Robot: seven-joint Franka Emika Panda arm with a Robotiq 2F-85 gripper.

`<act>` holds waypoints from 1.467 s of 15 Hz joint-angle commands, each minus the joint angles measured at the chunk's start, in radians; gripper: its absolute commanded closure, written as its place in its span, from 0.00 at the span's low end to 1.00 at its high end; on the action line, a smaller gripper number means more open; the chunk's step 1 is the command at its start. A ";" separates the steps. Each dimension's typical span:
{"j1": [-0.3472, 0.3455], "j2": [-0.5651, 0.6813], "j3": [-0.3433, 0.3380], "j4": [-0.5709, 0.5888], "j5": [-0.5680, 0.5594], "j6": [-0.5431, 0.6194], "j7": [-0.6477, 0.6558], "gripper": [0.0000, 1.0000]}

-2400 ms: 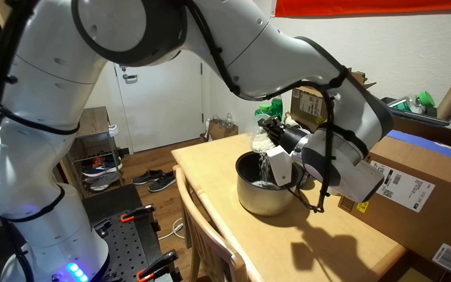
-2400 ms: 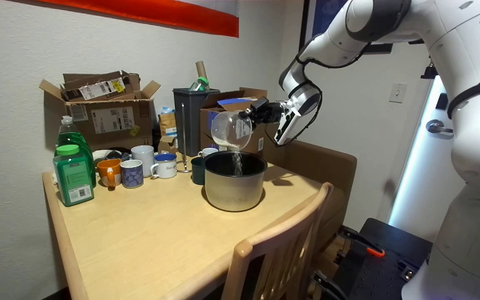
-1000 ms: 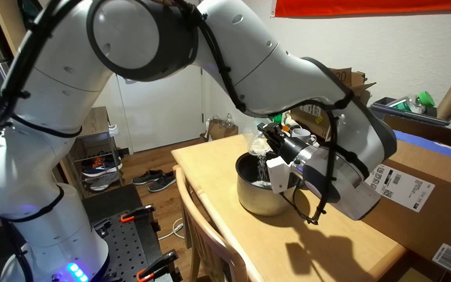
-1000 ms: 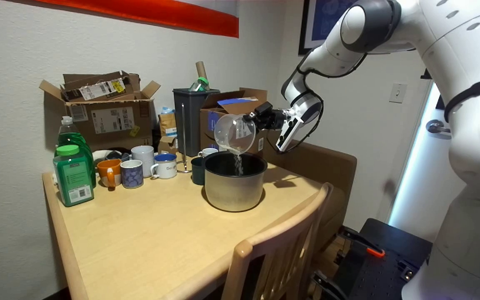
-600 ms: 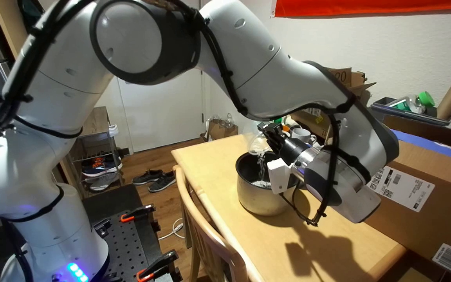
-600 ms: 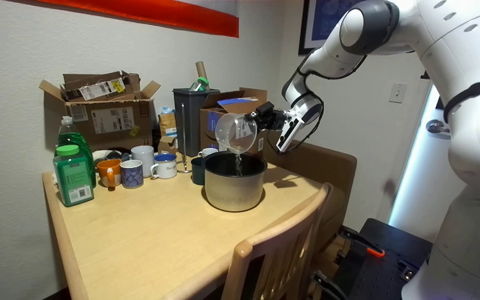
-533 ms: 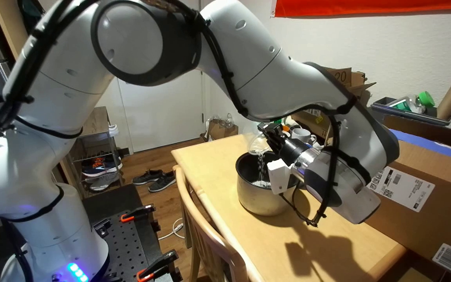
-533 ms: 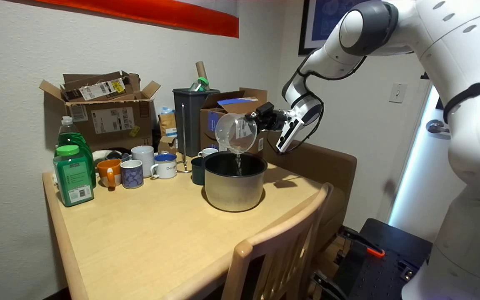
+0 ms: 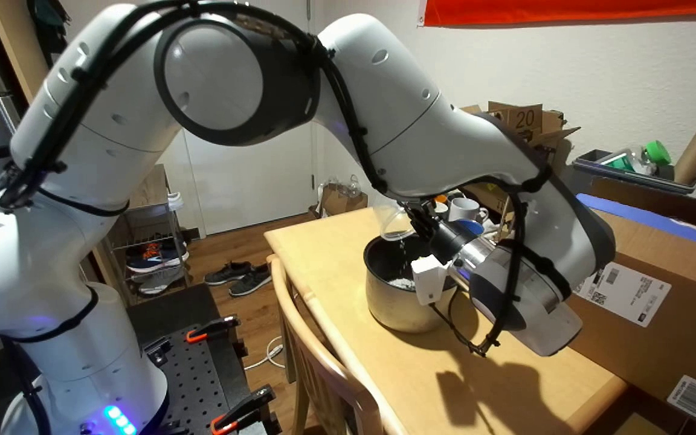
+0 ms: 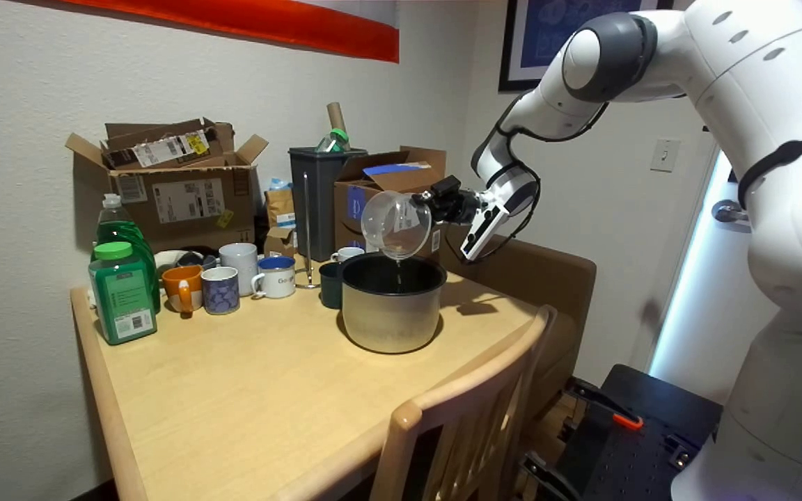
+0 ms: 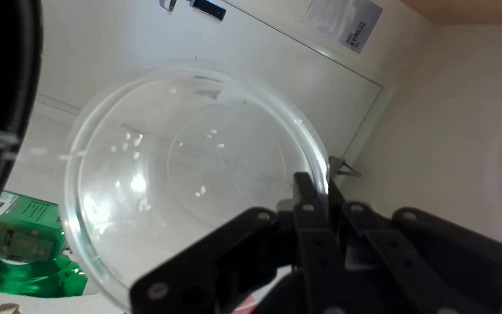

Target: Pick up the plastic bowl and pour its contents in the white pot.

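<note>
Above the silvery pot (image 10: 392, 320), the plastic bowl (image 10: 395, 224) clamped by the gripper (image 10: 420, 199) has just been drained to stray grains (image 11: 138, 139), pouring seemingly nearly done.

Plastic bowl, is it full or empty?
Nearly empty: in the wrist view, only scattered white grains show inside the plastic bowl, tipped above the pot.

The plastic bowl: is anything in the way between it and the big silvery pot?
Nothing visible is. The plastic bowl, its rim in the end effector, tilts over the open silvery pot, and a few grains drop in. The dark green cup stands only beside the pot.
</note>
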 commanded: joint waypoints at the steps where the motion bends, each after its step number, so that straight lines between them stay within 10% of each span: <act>1: -0.002 0.019 -0.009 0.021 0.011 -0.043 -0.024 0.98; 22: 0.118 -0.193 -0.051 -0.067 -0.024 0.101 0.009 0.98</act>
